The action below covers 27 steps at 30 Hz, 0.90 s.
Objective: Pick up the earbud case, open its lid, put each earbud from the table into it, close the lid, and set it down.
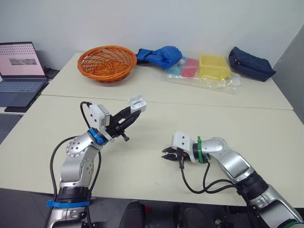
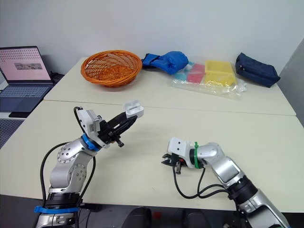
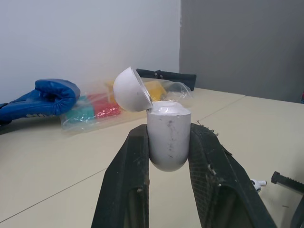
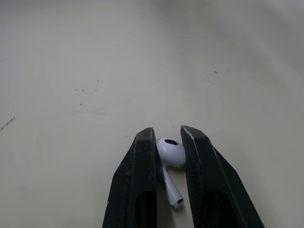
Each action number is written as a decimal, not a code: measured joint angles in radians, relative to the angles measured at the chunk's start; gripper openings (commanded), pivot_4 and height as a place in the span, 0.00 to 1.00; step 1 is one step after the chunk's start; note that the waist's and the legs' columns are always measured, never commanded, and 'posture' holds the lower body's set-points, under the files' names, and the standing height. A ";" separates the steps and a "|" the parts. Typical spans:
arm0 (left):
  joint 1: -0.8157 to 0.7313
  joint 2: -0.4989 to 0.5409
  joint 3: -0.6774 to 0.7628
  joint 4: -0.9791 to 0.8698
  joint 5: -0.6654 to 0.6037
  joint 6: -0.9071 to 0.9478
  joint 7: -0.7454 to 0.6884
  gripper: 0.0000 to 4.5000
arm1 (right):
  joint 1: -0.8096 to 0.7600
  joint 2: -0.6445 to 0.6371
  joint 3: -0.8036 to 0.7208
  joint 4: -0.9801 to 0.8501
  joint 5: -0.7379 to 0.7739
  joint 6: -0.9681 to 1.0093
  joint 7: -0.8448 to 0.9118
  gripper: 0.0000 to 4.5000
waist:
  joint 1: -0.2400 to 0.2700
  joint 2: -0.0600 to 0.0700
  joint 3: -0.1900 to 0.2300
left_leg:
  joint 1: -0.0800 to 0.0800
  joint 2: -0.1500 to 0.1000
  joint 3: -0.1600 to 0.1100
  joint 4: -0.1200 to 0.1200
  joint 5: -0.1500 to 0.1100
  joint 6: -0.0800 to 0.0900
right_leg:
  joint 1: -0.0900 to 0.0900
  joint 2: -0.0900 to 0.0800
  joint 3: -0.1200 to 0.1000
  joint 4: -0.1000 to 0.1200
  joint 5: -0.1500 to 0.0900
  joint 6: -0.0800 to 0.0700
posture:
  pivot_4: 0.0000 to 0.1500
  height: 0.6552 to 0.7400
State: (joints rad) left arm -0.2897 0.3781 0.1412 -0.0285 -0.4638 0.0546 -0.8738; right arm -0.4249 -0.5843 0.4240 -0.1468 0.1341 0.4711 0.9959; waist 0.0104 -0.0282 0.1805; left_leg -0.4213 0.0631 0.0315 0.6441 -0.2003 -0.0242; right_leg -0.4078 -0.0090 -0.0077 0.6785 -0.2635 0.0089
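The left arm is bent upward, its gripper [image 1: 133,112] clamped on the earbud case [image 1: 137,102], lid open, above the table [image 1: 156,128]. The right arm lies low, its gripper [image 1: 165,155] pinching an earbud [image 4: 171,152] near the tabletop. A basket [image 1: 107,61] sits well behind.

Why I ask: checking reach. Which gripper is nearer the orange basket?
Left. The left gripper, holding the earbud case, hangs in front of the basket; the right gripper, gripping an earbud, sits farther from it.
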 measured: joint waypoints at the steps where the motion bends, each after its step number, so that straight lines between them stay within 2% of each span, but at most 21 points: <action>1: 0.001 0.001 0.002 0.002 0.000 -0.001 0.000 0.17 | 0.010 -0.063 -0.054 -0.036 0.027 0.035 0.021 0.09 | 0.001 0.000 0.000 | 0.000 0.000 0.000 0.000 0.000 0.000 | 0.000 -0.001 0.000 -0.001 0.000 0.000 | 1.00 1.00; 3: 0.002 0.001 0.002 0.004 0.000 -0.006 -0.002 0.17 | 0.014 -0.181 -0.184 -0.083 0.082 0.091 0.054 0.09 | 0.000 0.000 0.000 | -0.001 0.000 0.001 0.000 0.000 0.000 | 0.000 -0.001 0.000 -0.004 0.000 0.000 | 1.00 1.00; 5: 0.002 0.000 0.003 0.008 0.000 -0.019 -0.002 0.17 | 0.015 -0.244 -0.269 -0.095 0.104 0.104 0.072 0.09 | -0.001 -0.002 -0.001 | -0.001 0.000 0.001 -0.001 0.000 0.000 | 0.000 0.000 0.000 -0.004 0.000 0.000 | 1.00 1.00; 13: 0.001 -0.010 -0.006 0.022 0.001 -0.037 -0.002 0.17 | 0.210 -0.329 -0.311 -0.029 0.110 0.033 0.087 0.09 | -0.009 -0.002 -0.001 | 0.000 0.001 0.000 -0.007 0.000 0.000 | -0.001 0.002 0.000 -0.004 -0.003 0.000 | 1.00 1.00; 18: -0.007 -0.012 -0.020 0.031 0.002 -0.040 -0.002 0.17 | 0.257 -0.313 -0.352 0.005 0.119 -0.017 0.071 0.09 | -0.013 -0.002 0.000 | 0.002 0.001 0.000 -0.007 0.000 0.000 | 0.000 0.002 0.000 -0.003 -0.003 0.000 | 1.00 1.00; 27: -0.001 0.002 -0.018 0.029 -0.001 -0.040 -0.008 0.17 | 0.435 -0.354 -0.478 0.057 0.144 -0.152 0.122 0.09 | -0.010 -0.002 0.000 | 0.002 0.000 0.000 -0.007 0.000 0.000 | 0.001 0.001 0.000 -0.005 -0.003 0.001 | 1.00 1.00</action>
State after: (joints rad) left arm -0.2903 0.3796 0.1235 0.0005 -0.4650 0.0150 -0.8816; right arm 0.0096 -0.9384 -0.0541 -0.0901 0.2781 0.3190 1.1177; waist 0.0005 -0.0302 0.1801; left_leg -0.4193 0.0632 0.0317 0.6372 -0.2006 -0.0244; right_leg -0.4069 -0.0075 -0.0081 0.6739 -0.2664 0.0095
